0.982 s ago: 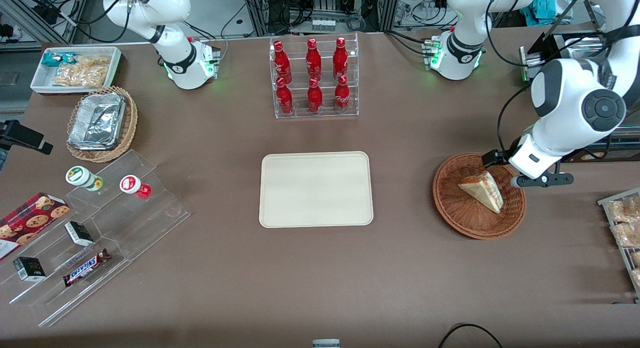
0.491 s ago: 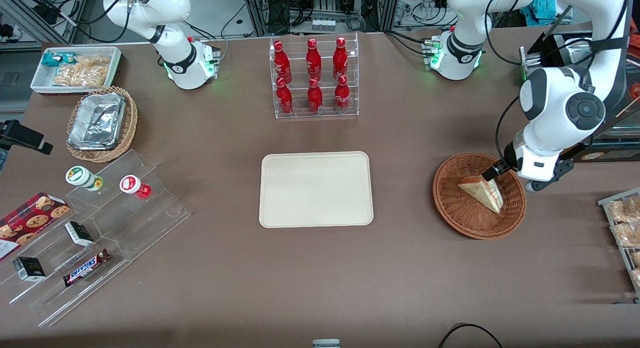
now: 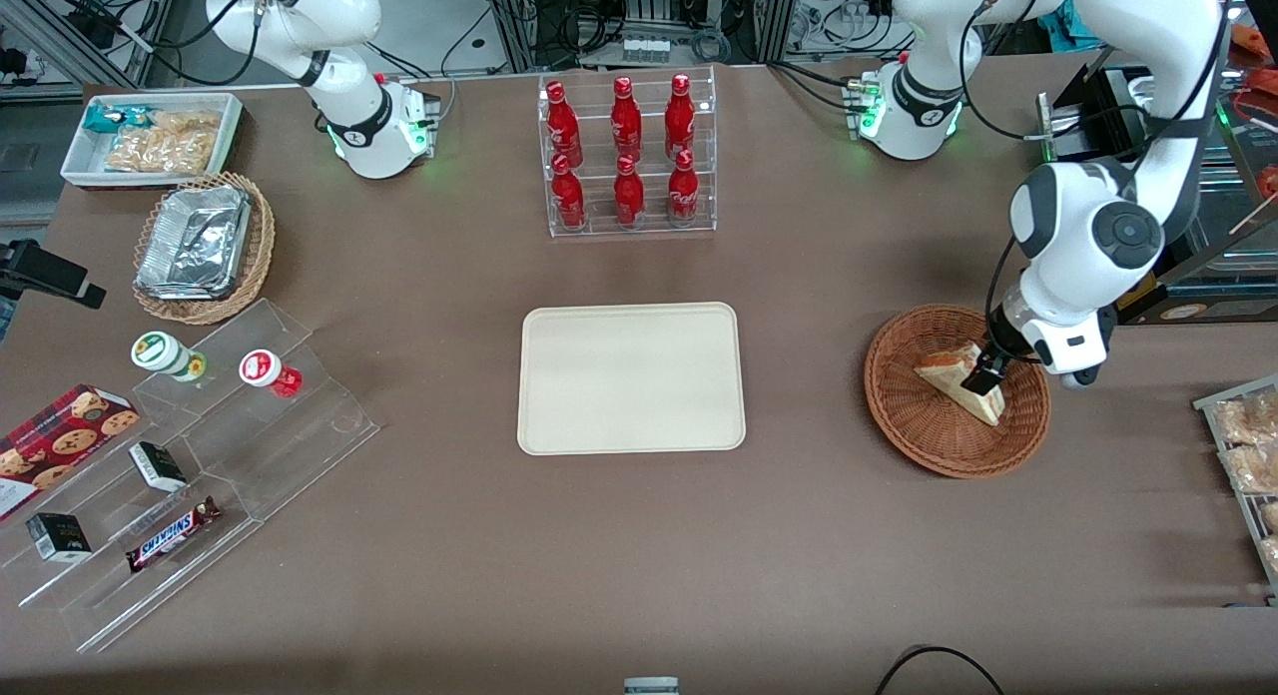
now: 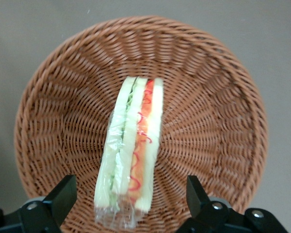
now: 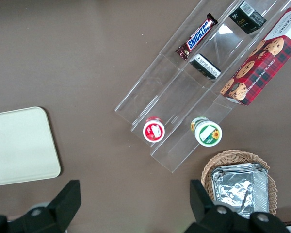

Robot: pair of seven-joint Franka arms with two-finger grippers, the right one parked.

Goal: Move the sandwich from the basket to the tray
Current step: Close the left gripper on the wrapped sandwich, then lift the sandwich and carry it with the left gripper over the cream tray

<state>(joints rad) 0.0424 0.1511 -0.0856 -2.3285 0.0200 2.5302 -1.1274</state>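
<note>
Since 1 second ago, the left arm's gripper [image 3: 983,378] has come down and turned above the triangular white-bread sandwich [image 3: 957,383] lying in the round reddish-brown wicker basket. Its fingers [image 4: 60,196] are spread wide, one on each side of the wedge, holding nothing. I judge this the approach step; next it must descend and close, then carry to the flat cream rectangular tray [image 3: 631,377], well apart from the basket.
</note>
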